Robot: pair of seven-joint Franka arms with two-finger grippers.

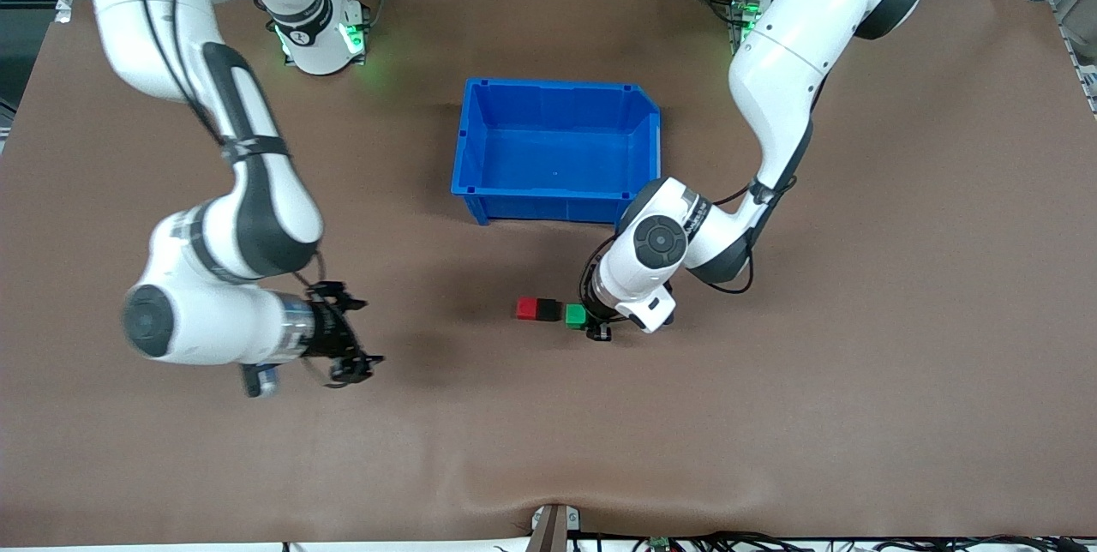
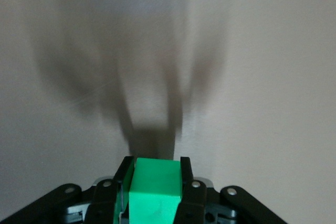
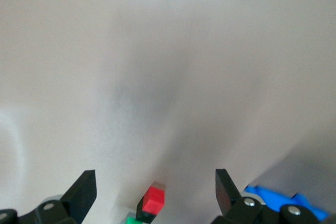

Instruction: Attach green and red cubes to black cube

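Observation:
The red cube point(image 1: 526, 309) and the black cube point(image 1: 548, 310) sit side by side and touching on the brown table, nearer to the front camera than the blue bin. The green cube point(image 1: 575, 316) is just beside the black cube, toward the left arm's end, with a thin gap between them. My left gripper point(image 1: 593, 325) is shut on the green cube point(image 2: 155, 192) at table height. My right gripper point(image 1: 358, 346) is open and empty over the table toward the right arm's end. The right wrist view shows the red cube point(image 3: 154, 200), with the black cube point(image 3: 142, 211) and the green cube point(image 3: 135, 220) past it.
An empty blue bin point(image 1: 557, 151) stands mid-table, farther from the front camera than the cubes; a corner of it shows in the right wrist view point(image 3: 273, 198). The brown table point(image 1: 771, 415) spreads wide around the cubes.

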